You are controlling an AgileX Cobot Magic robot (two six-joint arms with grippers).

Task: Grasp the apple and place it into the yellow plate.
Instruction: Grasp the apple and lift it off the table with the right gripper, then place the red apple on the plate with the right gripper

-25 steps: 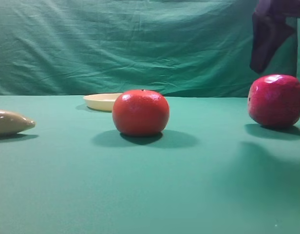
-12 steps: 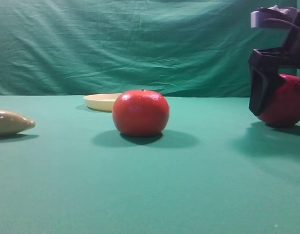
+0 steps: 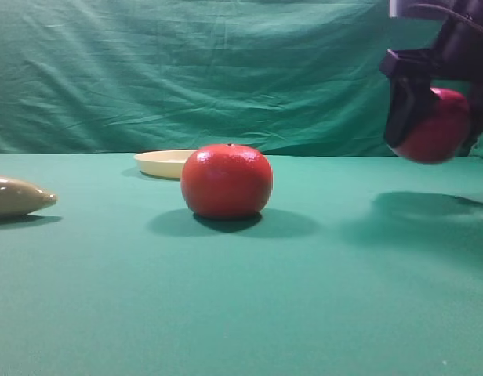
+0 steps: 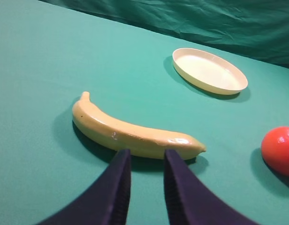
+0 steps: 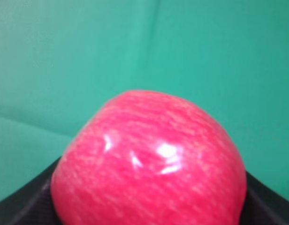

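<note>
Green tabletop (image 3: pixel 226 313) (smooth, matte) meets a creased green backdrop cloth (image 3: pixel 187 70).

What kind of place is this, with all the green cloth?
Probably a robot test bench, not a kitchen: green cloth covers table and backdrop, toy-like fruit such as a banana lies around, and a dark gripper holds an apple.

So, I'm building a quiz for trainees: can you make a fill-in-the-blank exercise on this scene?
1. The right gripper holds the glossy crimson apple ____ the green table.
2. The shallow round yellow plate holds ____.
3. The left gripper points at the long yellow ____.
4. In the high view, the glossy red round fruit partly hides the ____.

Missing words: above; nothing; banana; plate
</note>
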